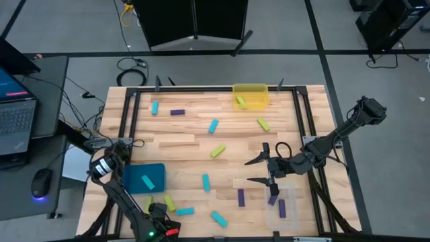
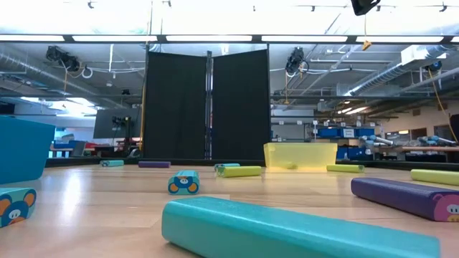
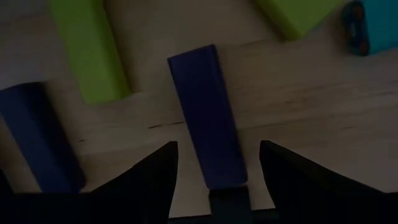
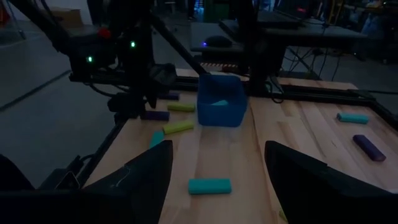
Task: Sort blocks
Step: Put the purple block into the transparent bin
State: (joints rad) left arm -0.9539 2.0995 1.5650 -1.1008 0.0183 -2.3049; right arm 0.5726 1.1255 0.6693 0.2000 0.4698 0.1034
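At the near left corner of the bench [image 1: 188, 138] the left tool [image 3: 217, 146] hangs low with its fingers wide apart on either side of a dark purple block [image 3: 205, 112] that lies flat on the wood. It grips nothing yet.

The trouble is crowding. A yellow-green block [image 3: 90, 53] lies just beside one finger and a second purple block [image 3: 37, 137] sits close on the same side. If the tool comes down slightly off line, a finger could land on a neighbour or shove it away. The purple block also lies a little askew to the jaws, so closing on it may twist it or squeeze it out instead of seating it.

Just beyond stands the teal bin [image 1: 131, 185] with a cyan block inside. Loose cyan, purple and yellow-green blocks are scattered over the middle of the bench, and the yellow bin [image 1: 259, 87] sits at the far edge.

To the right, the right tool [image 1: 252, 171] hovers above the bench with its jaws spread wide and empty. The clear bin [image 1: 293, 214] beside it already holds purple blocks. I judge that the left arm's purple block belongs there, and the right arm hovers at the bin's far edge, so the two arms could meet.
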